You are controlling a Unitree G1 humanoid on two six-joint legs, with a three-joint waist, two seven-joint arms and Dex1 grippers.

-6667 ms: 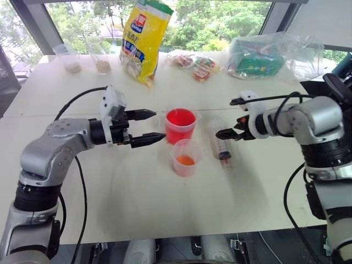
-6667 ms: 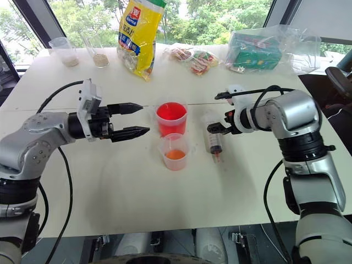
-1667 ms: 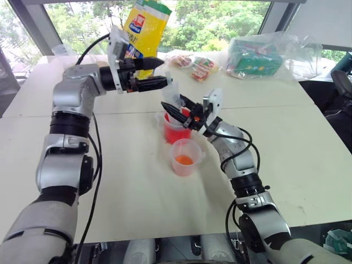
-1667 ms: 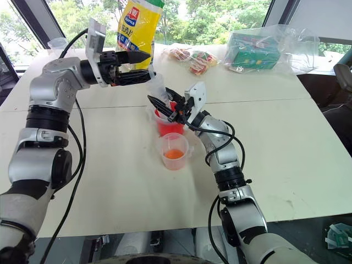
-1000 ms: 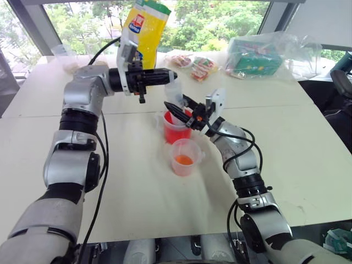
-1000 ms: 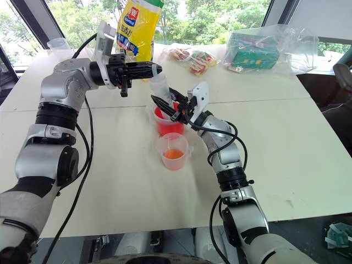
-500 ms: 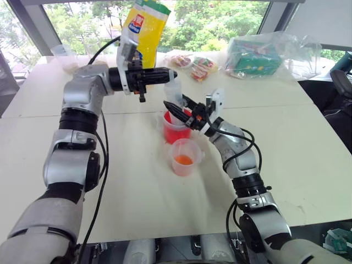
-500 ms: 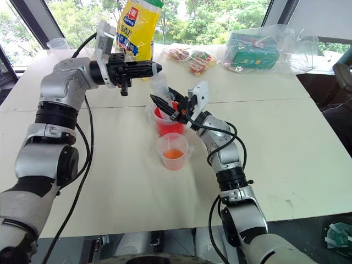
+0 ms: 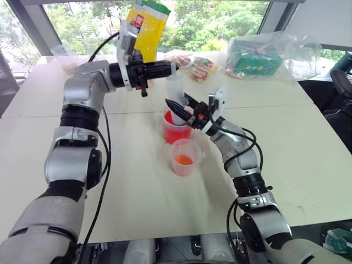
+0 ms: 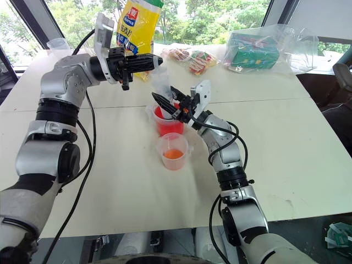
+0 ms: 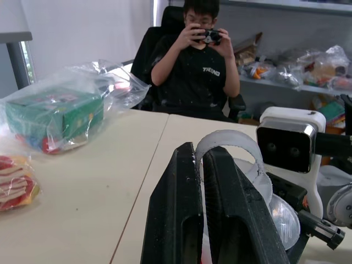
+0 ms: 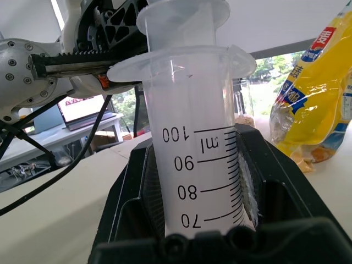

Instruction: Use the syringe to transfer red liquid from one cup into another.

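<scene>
Syringe (image 10: 163, 91) upright, nozzle down in taller red cup (image 10: 168, 124) mid-table, long axis near vertical; right gripper (image 10: 175, 108) clamped round barrel just above cup rim; left gripper (image 10: 153, 62) directly overhead, fingers pinching plunger top; plunger travel straight up along that axis; shorter cup (image 10: 174, 151) just beside, nearer robot

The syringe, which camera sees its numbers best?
The right wrist view: the syringe stands close, scale marks readable between the right tool's fingers. The eye views show it small above the red cup. The left wrist view shows its plunger top.
</scene>
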